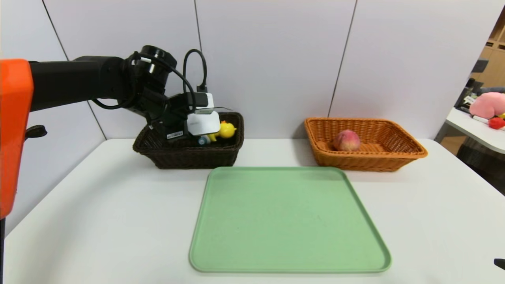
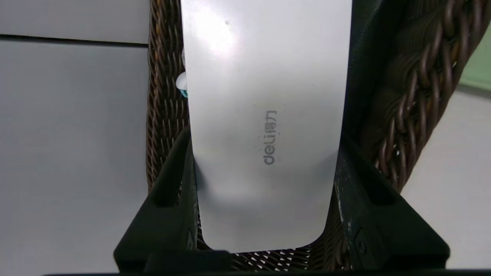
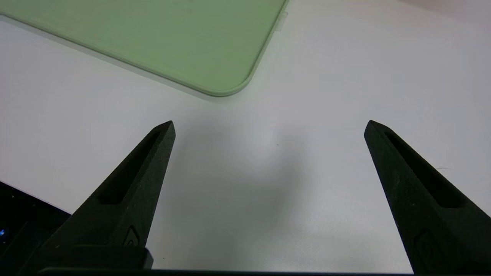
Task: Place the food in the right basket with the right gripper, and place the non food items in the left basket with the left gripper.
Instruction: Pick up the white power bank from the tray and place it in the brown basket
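On the white counter (image 1: 98, 221), the left gripper's fingers (image 2: 174, 184) grip the flat white deli-branded object (image 2: 268, 96) by its sides inside the dark wicker basket (image 1: 193, 157), presumably for release; the wide-open right gripper (image 3: 270, 128) waits empty near the tray (image 3: 172, 42).

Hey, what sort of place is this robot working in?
Probably a robotics lab or test area: plain white wall panels, a white table with a flat green tray, and a cluttered side bench beyond.

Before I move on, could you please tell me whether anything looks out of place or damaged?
Nothing stands out: the peach sits in the orange basket, and the left gripper grips the white deli-branded item at the dark basket.
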Controlling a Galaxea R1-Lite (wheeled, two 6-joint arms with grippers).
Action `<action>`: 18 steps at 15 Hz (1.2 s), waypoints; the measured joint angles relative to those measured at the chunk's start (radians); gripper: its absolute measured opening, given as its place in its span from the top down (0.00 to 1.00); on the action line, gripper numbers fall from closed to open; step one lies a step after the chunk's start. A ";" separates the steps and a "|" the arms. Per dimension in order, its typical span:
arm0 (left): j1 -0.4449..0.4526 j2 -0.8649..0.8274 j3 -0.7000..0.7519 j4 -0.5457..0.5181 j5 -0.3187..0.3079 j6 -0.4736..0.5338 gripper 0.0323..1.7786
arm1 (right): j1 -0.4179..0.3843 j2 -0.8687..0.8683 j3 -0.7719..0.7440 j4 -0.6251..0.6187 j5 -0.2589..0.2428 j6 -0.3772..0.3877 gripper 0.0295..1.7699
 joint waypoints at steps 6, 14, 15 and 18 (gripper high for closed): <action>0.004 0.033 0.001 0.003 0.003 0.008 0.45 | 0.000 0.000 -0.001 0.000 -0.001 0.001 0.04; 0.009 0.048 0.001 -0.009 0.029 0.007 0.41 | 0.000 -0.007 0.004 0.000 0.000 0.003 0.04; 0.011 0.049 0.000 -0.012 0.035 0.005 0.36 | 0.000 -0.007 0.004 0.000 0.000 0.002 0.04; 0.013 0.051 0.000 -0.023 0.036 0.004 0.26 | 0.000 -0.007 0.005 0.000 0.000 0.003 0.04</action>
